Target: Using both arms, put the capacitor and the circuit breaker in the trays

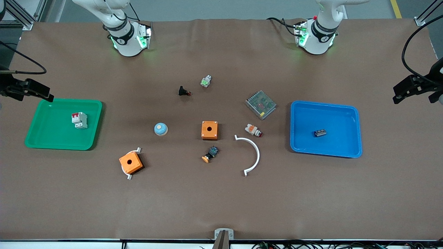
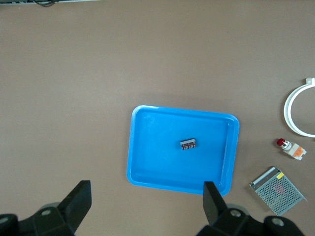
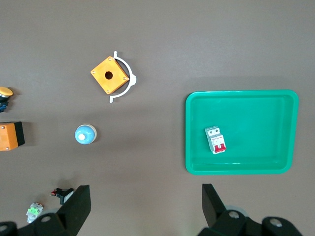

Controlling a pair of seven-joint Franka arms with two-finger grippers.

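Both end effectors high above trayed parts.

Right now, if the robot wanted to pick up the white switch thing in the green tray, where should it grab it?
Probably from straight above, closing across the two long flat sides of the circuit breaker. It lies alone in the green tray, clear of the walls, so fingers likely fit on both sides.
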